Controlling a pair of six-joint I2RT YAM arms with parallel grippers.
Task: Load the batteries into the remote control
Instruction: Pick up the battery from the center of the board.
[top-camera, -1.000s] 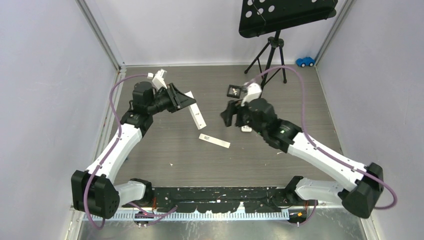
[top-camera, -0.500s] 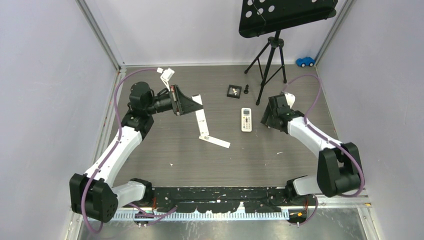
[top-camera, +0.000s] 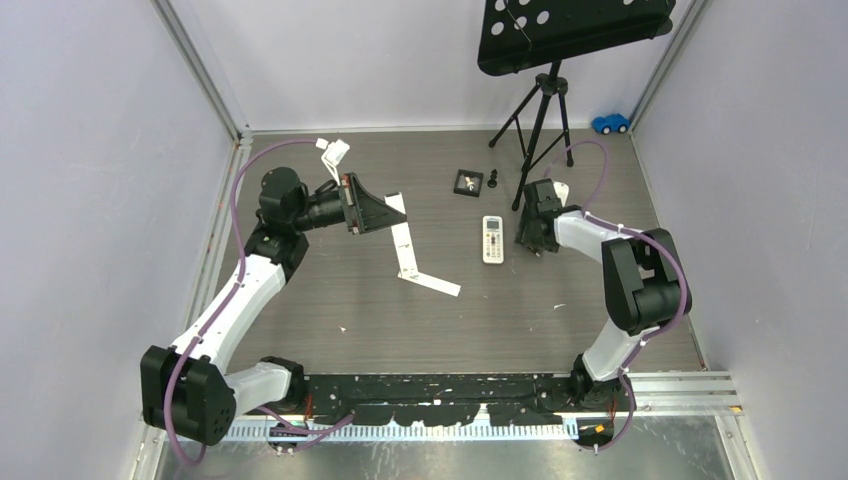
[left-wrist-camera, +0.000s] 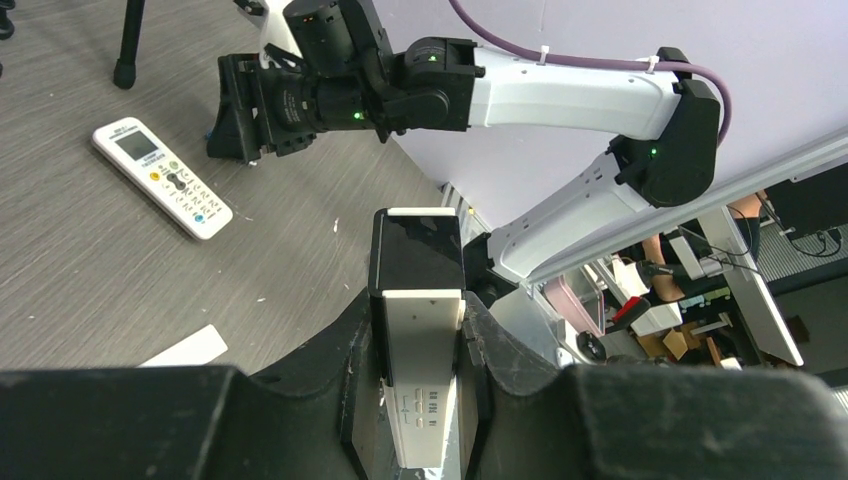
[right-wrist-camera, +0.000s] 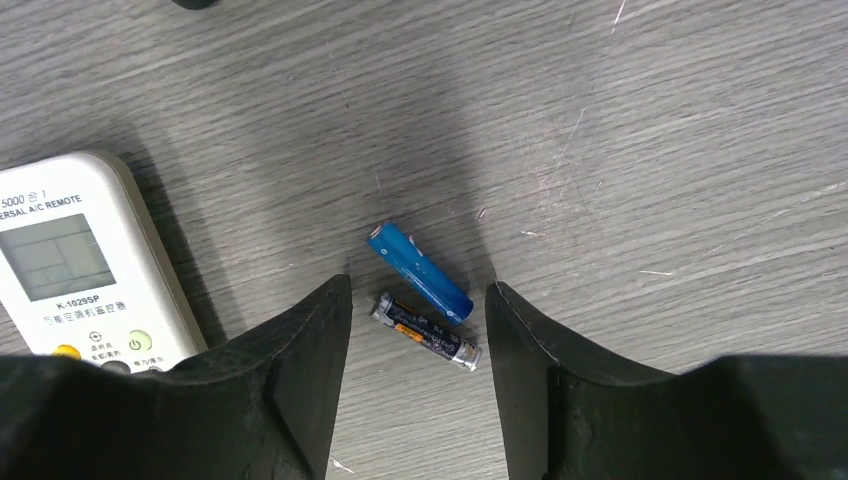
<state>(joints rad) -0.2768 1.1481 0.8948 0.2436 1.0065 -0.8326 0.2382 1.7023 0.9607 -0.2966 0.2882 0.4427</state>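
Note:
My left gripper (left-wrist-camera: 417, 345) is shut on a long slim white and black remote control (left-wrist-camera: 417, 300), holding it off the table; it shows in the top view (top-camera: 402, 235). My right gripper (right-wrist-camera: 417, 300) is open, low over the table, its fingers on either side of two batteries: a blue one (right-wrist-camera: 420, 272) and a black and orange one (right-wrist-camera: 425, 330) lying side by side. In the top view the right gripper (top-camera: 530, 232) sits just right of a white remote with a screen (top-camera: 492, 239), which lies face up (right-wrist-camera: 80, 270).
A flat white strip (top-camera: 430, 283) lies on the table below the slim remote. A small black tray (top-camera: 468, 181) and a tripod (top-camera: 540, 110) with a black plate stand at the back. A blue toy car (top-camera: 610, 123) sits in the far right corner.
My right arm swung off the white remote to the right, then its gripper settled just right of it over the batteries. My left gripper turned the slim remote more upright.

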